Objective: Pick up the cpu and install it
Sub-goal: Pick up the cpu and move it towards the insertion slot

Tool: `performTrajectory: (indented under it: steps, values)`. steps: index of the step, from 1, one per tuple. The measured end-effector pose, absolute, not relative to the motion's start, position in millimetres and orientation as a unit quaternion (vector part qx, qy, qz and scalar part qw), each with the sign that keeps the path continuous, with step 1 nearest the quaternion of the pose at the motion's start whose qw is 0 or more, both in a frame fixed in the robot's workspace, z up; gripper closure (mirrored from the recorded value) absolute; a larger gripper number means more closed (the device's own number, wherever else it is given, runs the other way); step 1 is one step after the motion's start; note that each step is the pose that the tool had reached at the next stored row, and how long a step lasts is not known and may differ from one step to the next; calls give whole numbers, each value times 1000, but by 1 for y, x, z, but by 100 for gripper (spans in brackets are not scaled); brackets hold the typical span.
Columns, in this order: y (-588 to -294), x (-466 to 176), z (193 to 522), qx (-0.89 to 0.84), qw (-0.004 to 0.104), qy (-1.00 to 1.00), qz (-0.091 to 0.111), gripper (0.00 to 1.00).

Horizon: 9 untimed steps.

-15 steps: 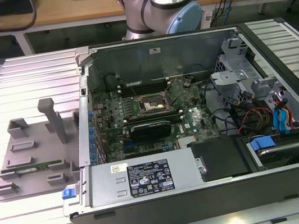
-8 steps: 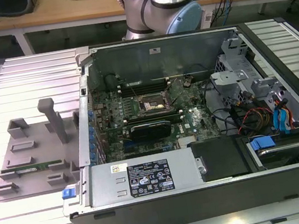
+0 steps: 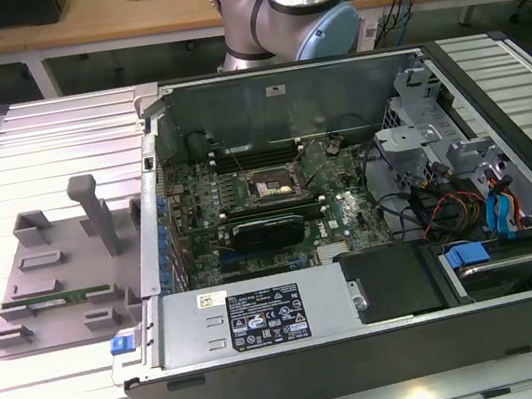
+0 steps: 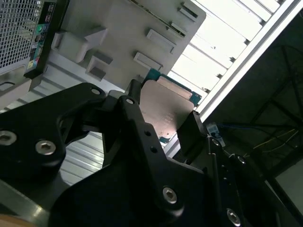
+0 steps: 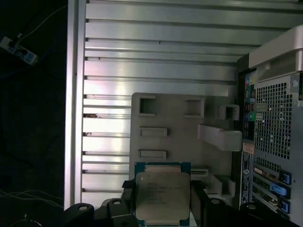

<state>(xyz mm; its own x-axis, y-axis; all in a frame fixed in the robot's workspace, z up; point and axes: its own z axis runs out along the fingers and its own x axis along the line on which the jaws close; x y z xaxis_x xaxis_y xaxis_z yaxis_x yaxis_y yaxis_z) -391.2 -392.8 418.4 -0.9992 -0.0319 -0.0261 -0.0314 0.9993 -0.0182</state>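
The pincer [image 4: 163, 108] is clamped on the cpu [image 5: 162, 196], one black finger [image 4: 136, 106] pressed to each of two opposite edges, so the chip sits between them with its silver-grey metal top facing the camera in both wrist views. Directly beyond the pincer lies a grey holder plate [image 5: 180, 123] with raised blocks and slots, resting on the ribbed metal bench [image 5: 156, 61]. Just beside that plate, off to one side of the pincer, stands the open computer case [image 5: 272, 123], whose motherboard socket [image 3: 274, 186] shows in the exterior view.
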Motion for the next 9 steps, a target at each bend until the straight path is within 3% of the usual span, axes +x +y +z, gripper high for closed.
performTrajectory:
  steps: [9]
  values:
    - [-393,-364,418,-16,13,1000,-9,45]
